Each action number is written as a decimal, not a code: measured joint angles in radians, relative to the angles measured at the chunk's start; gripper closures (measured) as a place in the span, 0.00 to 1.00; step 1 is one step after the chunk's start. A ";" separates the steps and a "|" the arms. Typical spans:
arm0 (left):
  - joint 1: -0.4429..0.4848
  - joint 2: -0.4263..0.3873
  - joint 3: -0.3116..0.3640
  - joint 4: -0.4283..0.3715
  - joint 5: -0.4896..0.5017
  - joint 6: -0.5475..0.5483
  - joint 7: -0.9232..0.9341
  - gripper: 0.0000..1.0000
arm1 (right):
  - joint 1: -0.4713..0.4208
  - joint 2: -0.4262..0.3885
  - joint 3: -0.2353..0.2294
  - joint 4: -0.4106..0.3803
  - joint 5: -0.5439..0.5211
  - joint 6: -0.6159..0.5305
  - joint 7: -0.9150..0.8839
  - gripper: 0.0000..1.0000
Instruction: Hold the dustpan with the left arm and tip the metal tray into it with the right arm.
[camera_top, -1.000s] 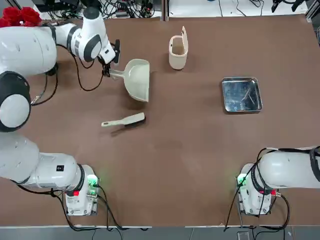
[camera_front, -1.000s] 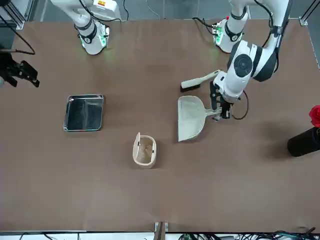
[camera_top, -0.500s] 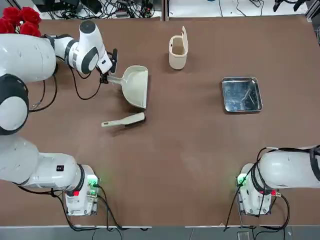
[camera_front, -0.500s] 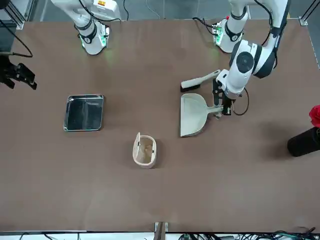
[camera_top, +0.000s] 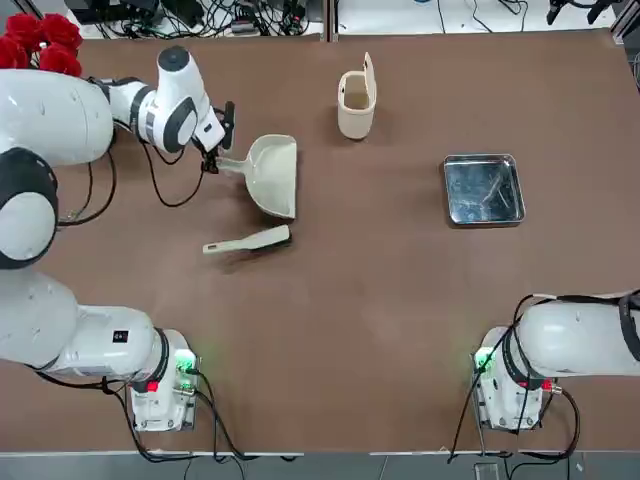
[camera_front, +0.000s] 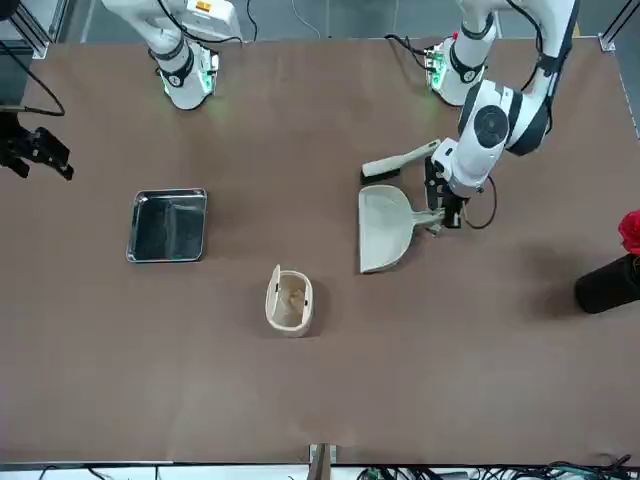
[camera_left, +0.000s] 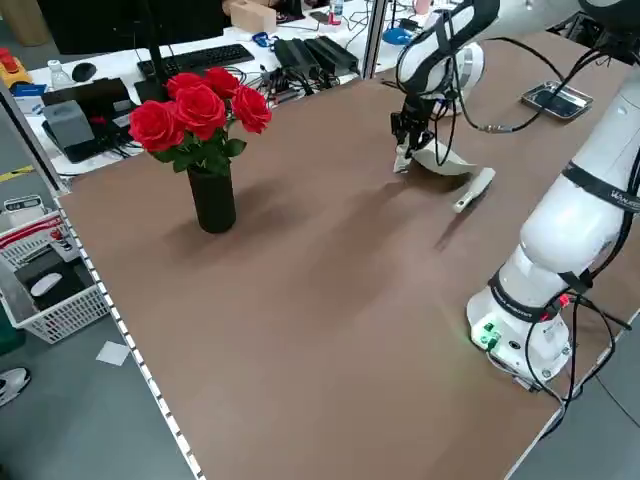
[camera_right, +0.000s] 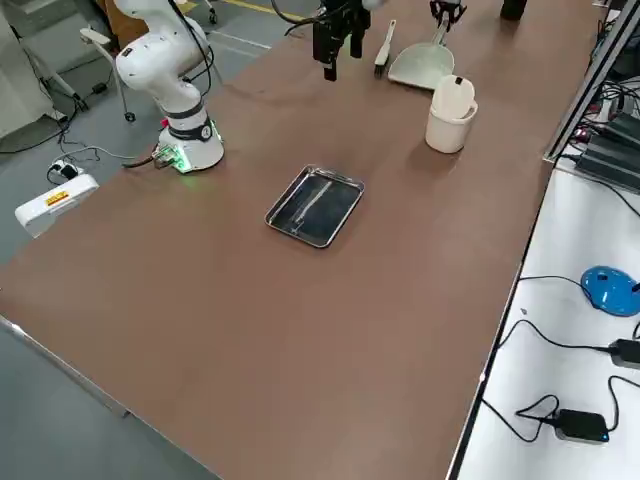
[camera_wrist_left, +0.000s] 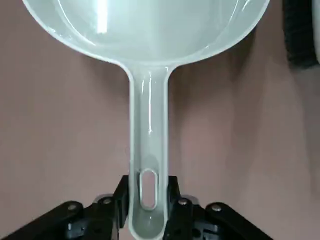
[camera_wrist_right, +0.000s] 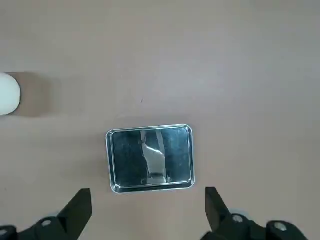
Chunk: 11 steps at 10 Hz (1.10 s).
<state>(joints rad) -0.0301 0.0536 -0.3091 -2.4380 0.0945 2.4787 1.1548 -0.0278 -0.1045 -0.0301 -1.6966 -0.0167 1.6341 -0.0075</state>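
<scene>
Over the past second the left hand (camera_top: 214, 140), clamped on the handle of the dustpan (camera_top: 274, 175), drew the pan back across the table toward the robot's side and slightly toward the hand brush (camera_top: 247, 241). The scoop swung a little as it went, ending closer to the brush and farther from the lidded bin (camera_top: 356, 101).

Overhead and front views face oppositely, both showing dustpan (camera_top: 274, 172)
</scene>
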 joint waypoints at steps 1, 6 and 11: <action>0.000 0.001 0.000 -0.002 -0.004 0.000 0.000 0.67 | 0.000 0.000 0.000 0.000 0.000 0.000 0.000 0.00; 0.000 0.016 0.012 -0.007 -0.008 -0.003 -0.017 0.67 | -0.010 0.002 -0.003 -0.001 0.023 0.003 0.003 0.00; -0.004 -0.003 0.012 0.000 -0.009 -0.009 -0.087 0.28 | -0.020 0.002 -0.008 -0.001 0.029 0.002 0.004 0.00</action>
<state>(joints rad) -0.0338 0.0503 -0.2969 -2.4385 0.0855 2.4699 1.0675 -0.0478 -0.1026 -0.0379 -1.6975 0.0122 1.6365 -0.0036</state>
